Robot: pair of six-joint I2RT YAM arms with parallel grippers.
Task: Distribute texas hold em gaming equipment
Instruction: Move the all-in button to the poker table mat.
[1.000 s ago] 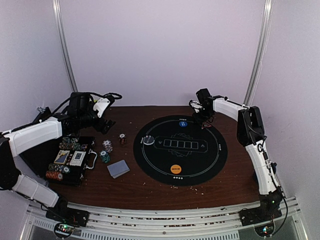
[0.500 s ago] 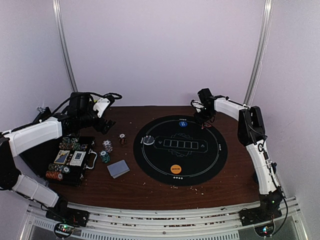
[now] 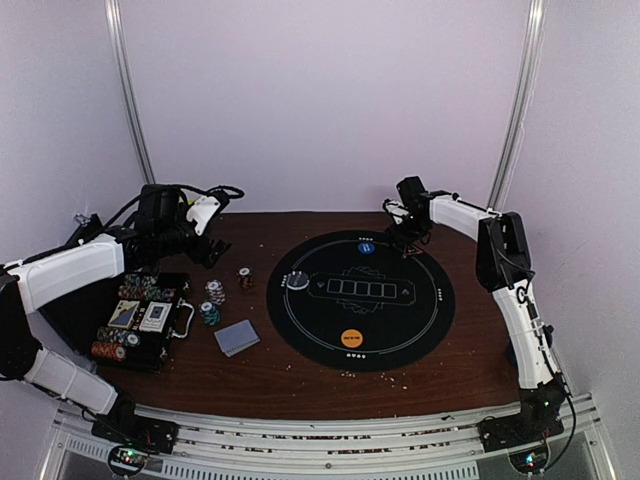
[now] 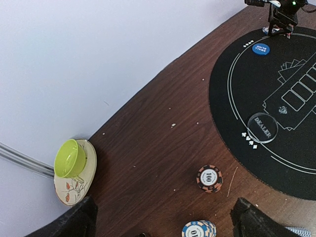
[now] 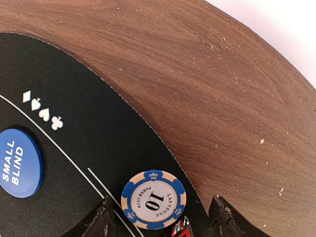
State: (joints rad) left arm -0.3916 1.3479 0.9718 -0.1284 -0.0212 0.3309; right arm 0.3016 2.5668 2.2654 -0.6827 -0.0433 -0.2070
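Observation:
A blue-and-white "10" poker chip [image 5: 153,199] lies flat on the black round mat [image 3: 400,310], just inside its far rim. My right gripper [image 5: 160,219] is open astride it, with a gap on each side between fingers and chip. The blue small-blind button [image 5: 19,163] lies to the left. The clear dealer disc [image 4: 261,127] and the orange button [image 3: 351,338] also rest on the mat. My left gripper [image 4: 165,228] hangs open over bare wood, above a "100" chip stack [image 4: 210,177] and a blue chip stack [image 4: 197,229]. A grey-blue card deck [image 3: 237,337] lies nearby.
The open black chip case [image 3: 140,320], with chips and cards in it, sits at the left. A green cup on a saucer [image 4: 71,159] stands by the back wall at the table's far-left corner. White walls close in the back and sides.
My right gripper has edged slightly to the right and its jaws have spread off the blue chip. The left arm has not moved.

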